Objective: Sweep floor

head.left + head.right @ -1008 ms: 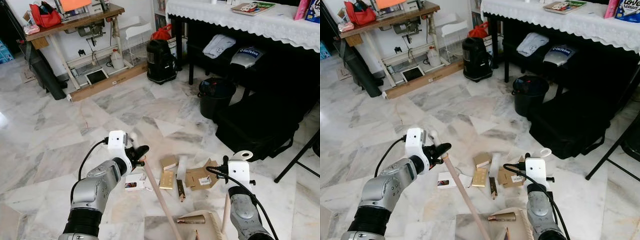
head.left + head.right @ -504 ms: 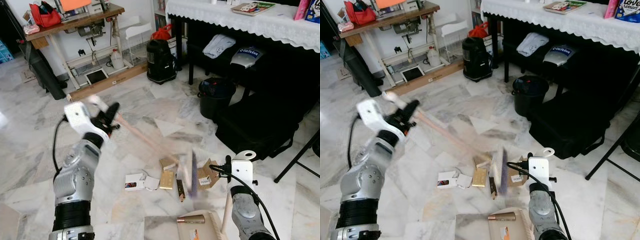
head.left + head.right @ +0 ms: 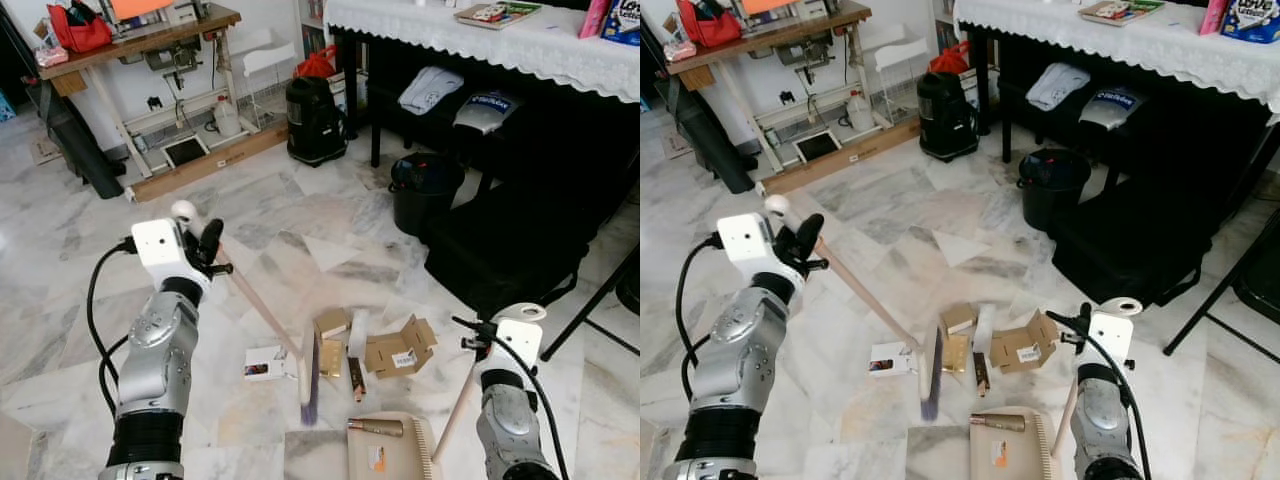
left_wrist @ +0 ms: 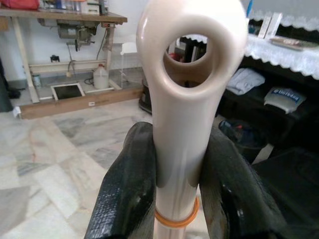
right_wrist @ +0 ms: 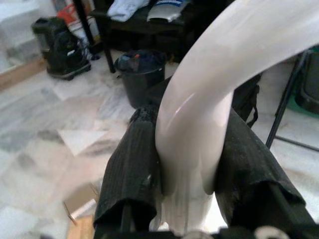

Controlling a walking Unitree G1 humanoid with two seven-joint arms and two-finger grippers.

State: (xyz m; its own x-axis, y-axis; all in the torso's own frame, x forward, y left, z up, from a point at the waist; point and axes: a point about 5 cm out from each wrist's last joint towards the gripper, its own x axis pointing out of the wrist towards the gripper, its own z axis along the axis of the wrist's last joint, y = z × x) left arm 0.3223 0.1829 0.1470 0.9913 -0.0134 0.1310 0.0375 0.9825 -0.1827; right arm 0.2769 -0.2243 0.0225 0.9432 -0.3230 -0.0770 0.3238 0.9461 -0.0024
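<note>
Here the left gripper (image 3: 205,243) is clenched on the top of a cream broom (image 3: 262,312), whose thin handle slants down toward five o'clock to a blurred purple-tipped head just beside the cardboard scraps (image 3: 398,350) on the marble floor (image 3: 90,290). The right gripper (image 3: 497,330) clasps the pale handle of a beige dustpan (image 3: 385,452), which lies at six o'clock from the scraps with some litter on it. Close up, the left wrist view shows the broom's hanging loop and an orange ring between the black fingers (image 4: 129,191).
</note>
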